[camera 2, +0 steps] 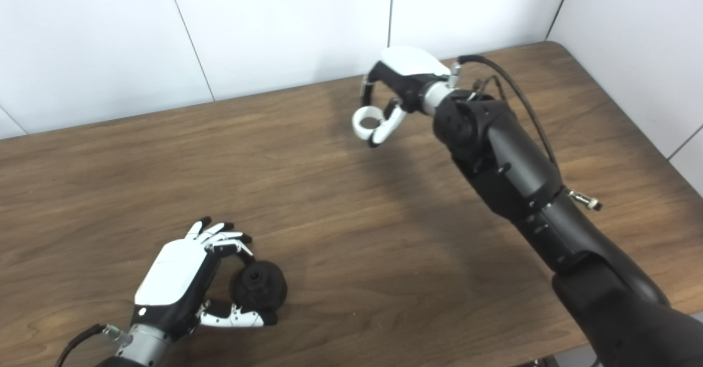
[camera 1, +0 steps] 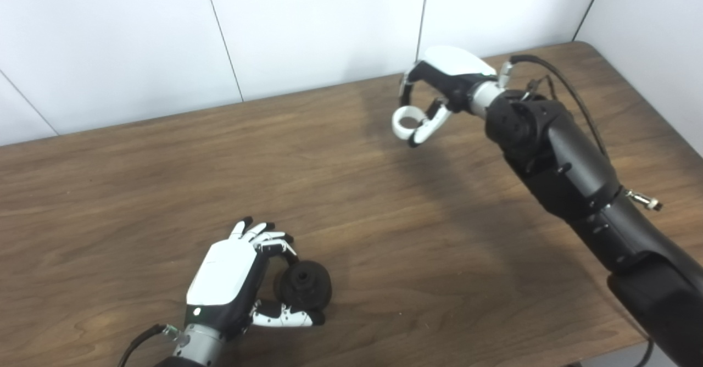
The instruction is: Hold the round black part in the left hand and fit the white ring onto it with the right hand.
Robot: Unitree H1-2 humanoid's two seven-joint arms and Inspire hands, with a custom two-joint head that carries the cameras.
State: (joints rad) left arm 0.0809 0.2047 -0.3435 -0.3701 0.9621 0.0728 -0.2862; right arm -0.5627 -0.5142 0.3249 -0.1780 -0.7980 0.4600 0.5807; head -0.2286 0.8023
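Note:
The round black part sits near the table's front left, inside my left hand. The fingers curl over its far side and the thumb lies along its near side, so the hand is shut on it. My right hand is raised at the back right, well apart from the left hand. It is shut on the white ring, pinched between fingertips and thumb, with the ring's hole facing up. Both show in the right eye view too: the black part and the ring.
The wooden table runs back to white wall panels. The right forearm crosses the table's right side with a cable looped above it. The table's front edge shows only at the lower right, by the right arm.

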